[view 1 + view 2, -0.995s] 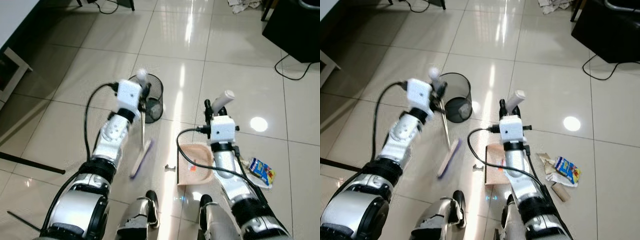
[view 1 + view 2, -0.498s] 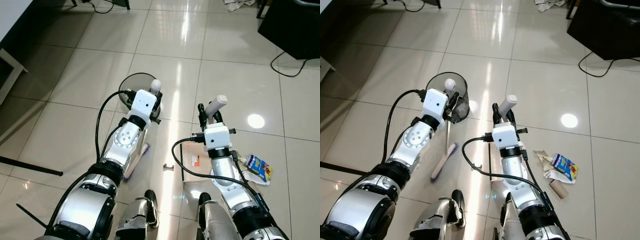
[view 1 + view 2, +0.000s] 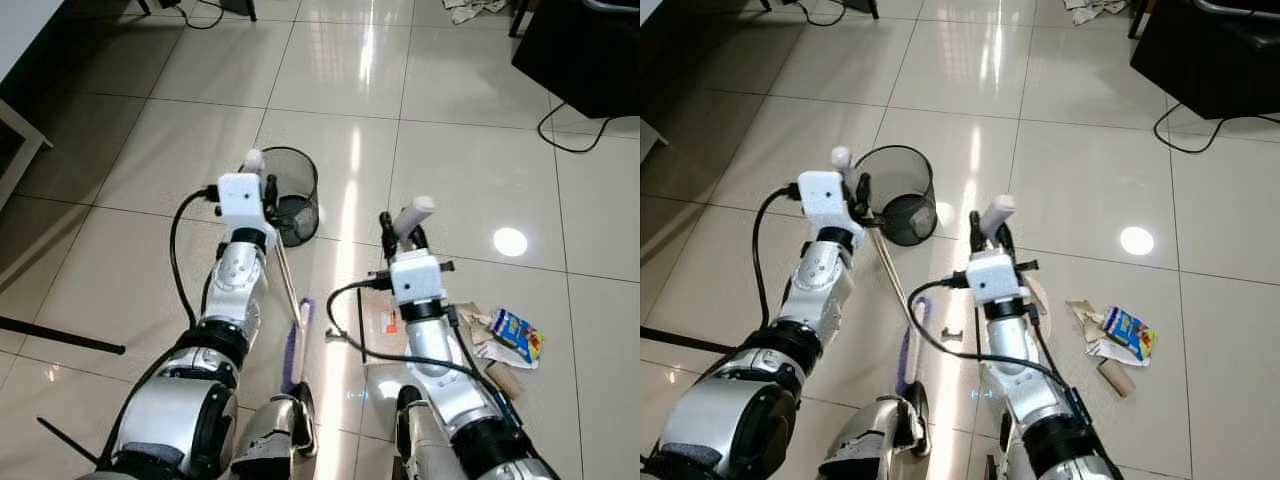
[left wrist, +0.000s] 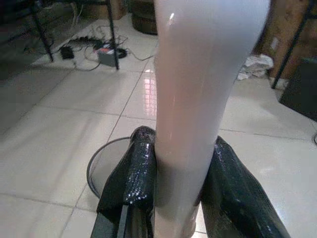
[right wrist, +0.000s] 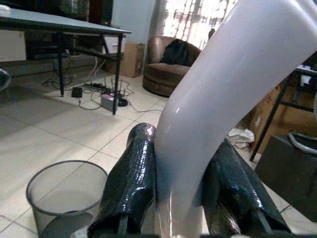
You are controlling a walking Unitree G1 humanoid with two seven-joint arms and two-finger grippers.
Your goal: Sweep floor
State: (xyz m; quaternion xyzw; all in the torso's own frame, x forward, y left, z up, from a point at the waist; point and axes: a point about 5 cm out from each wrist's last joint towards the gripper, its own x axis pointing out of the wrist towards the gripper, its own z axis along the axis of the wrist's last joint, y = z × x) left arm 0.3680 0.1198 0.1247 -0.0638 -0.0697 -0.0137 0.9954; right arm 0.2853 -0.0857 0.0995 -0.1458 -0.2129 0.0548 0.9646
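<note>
L gripper is holding the broom by its white handle top, fingers clamped on both sides of the handle; the thin stick is slanting down to the purple brush head, which is resting on the tiled floor just in front of the robot's feet. R gripper is gripping the white handle of the dustpan, fingers pinching it tight, w/ the pan lying flat on the floor beside the R arm. Black mesh bin is standing upright just beyond the L gripper. Wrappers & paper scraps are lying on the floor to the right of the dustpan, near it. Black cable is trailing across the tiles further out.
</note>
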